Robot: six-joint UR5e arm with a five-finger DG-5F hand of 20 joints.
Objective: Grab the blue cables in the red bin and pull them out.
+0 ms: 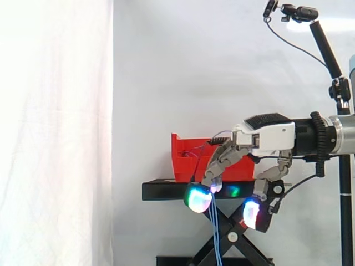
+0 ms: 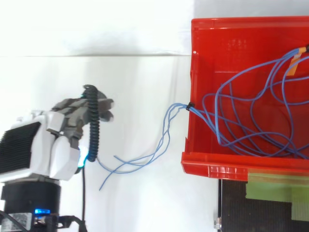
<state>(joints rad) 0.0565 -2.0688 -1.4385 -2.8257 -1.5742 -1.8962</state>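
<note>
The red bin [image 1: 186, 160] stands on a black stand [image 1: 163, 190]; from above, the red bin [image 2: 231, 43] holds looping blue cables [image 2: 241, 140]. A bundle of them crosses the bin's left wall and trails out over the white surface to my hand [image 2: 53, 145]. In the side view my hand [image 1: 266, 136] hangs in front of the bin with its fingers curled downward. The fingers are open beside the blue cables [image 1: 215, 233], whose loose ends dangle below the stand's top. Most of the cable length lies inside the bin.
A camera on a black pole [image 1: 327, 47] stands at the upper right. The stand's scissor legs [image 1: 233, 235] sit below my hand. Green tape [image 2: 275, 186] marks the stand top beside the bin. A white curtain [image 1: 55, 133] fills the left.
</note>
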